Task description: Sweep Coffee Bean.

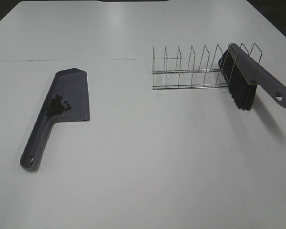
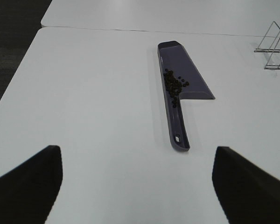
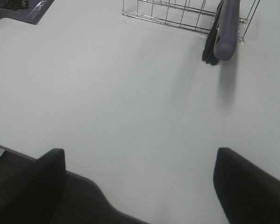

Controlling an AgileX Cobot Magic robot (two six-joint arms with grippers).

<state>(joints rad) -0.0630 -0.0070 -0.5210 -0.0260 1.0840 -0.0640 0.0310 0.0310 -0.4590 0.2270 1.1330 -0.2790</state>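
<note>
The coffee beans (image 1: 58, 106) lie inside the purple dustpan (image 1: 69, 93) on the tabletop (image 1: 148, 157). Well apart, the brush (image 1: 250, 78) rests in the wire rack (image 1: 190, 71). Both end effectors, left (image 2: 137, 182) and right (image 3: 140, 186), hang with jaws apart, empty.

My left fingertips (image 2: 30, 179) and right fingertips (image 3: 35, 186): cropped by frame edges. Dustpan (image 3: 23, 10): mostly cut off in right wrist view.

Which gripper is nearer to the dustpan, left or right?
Left. The left gripper faces the dustpan with its handle just ahead; the right gripper sees only the pan's corner far off.
</note>
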